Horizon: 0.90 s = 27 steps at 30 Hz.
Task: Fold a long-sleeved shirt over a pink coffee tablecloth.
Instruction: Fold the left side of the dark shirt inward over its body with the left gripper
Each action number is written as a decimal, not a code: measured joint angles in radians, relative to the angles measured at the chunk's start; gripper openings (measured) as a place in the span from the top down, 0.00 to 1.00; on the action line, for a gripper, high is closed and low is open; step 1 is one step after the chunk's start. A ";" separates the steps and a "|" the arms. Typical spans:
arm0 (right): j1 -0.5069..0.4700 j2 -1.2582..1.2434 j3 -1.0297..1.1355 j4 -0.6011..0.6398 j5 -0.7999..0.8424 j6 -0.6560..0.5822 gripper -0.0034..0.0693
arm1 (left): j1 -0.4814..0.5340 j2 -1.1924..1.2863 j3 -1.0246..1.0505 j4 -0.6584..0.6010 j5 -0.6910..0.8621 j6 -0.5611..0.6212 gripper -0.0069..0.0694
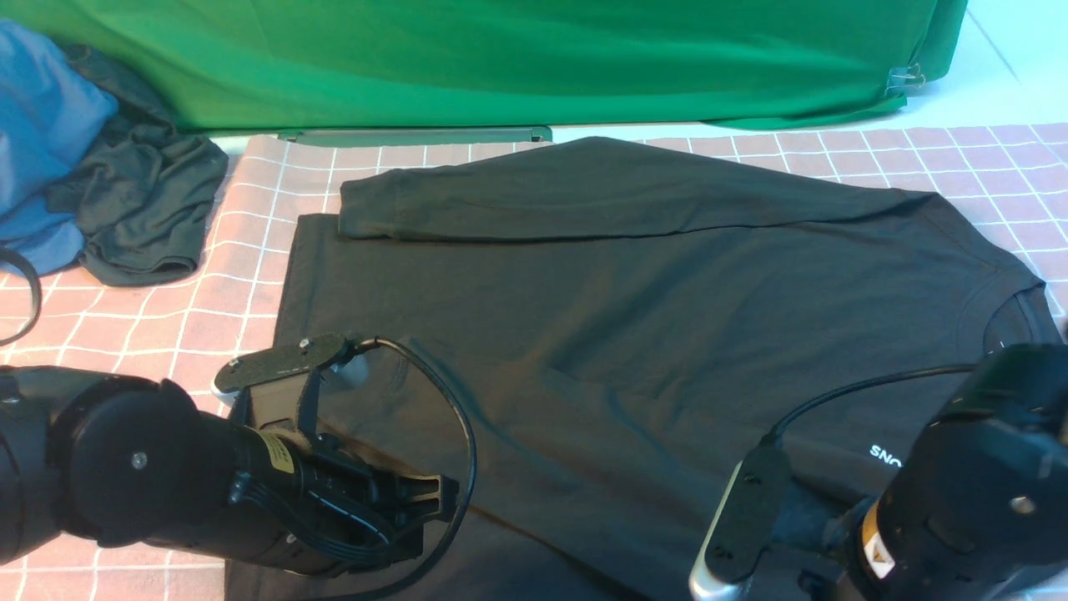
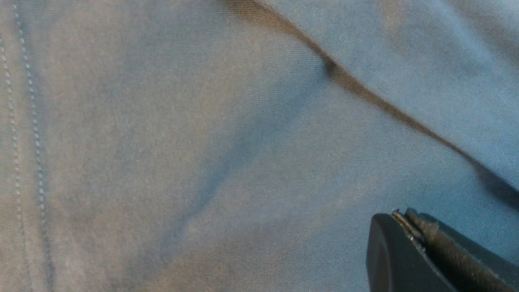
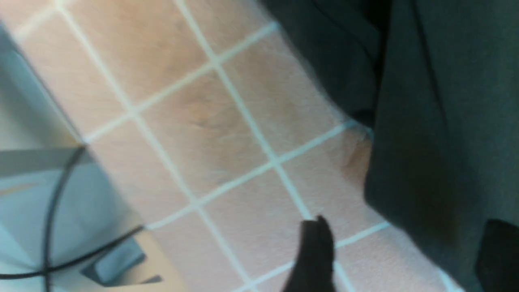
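The black long-sleeved shirt [image 1: 626, 317] lies flat on the pink coffee tablecloth [image 1: 242, 242], collar to the right and hem to the left. One sleeve [image 1: 584, 196] is folded across its far side. White print [image 1: 884, 455] shows beside my right arm. My left gripper [image 2: 403, 214] is shut with nothing in it, just above the shirt fabric [image 2: 202, 142] at the near left. My right gripper [image 3: 405, 255] is open over the tablecloth [image 3: 202, 121]. The edge of the shirt [image 3: 446, 121] lies between its fingers.
A blue garment [image 1: 42, 125] and a dark grey garment [image 1: 142, 209] are heaped at the far left. A green backdrop cloth [image 1: 501, 58] hangs behind. In the right wrist view the table's edge [image 3: 40, 162] and a black cable [image 3: 52, 211] show.
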<state>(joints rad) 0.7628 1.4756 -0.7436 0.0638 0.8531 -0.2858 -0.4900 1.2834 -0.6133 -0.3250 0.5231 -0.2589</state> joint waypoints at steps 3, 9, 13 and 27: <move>0.001 0.043 0.010 -0.018 -0.012 0.003 0.19 | 0.000 0.000 0.000 0.002 0.000 0.000 0.89; 0.001 0.070 0.013 -0.071 -0.071 0.099 0.54 | 0.000 0.000 0.000 0.009 0.001 0.000 0.89; 0.001 0.071 0.013 -0.082 -0.124 0.111 0.85 | 0.000 0.000 0.000 0.014 0.001 0.000 0.89; 0.001 0.010 0.013 -0.064 0.066 0.210 0.88 | 0.000 0.000 0.001 0.014 0.001 0.001 0.89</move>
<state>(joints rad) 0.7639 1.4860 -0.7301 0.0000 0.9192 -0.0753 -0.4900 1.2834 -0.6126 -0.3109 0.5241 -0.2581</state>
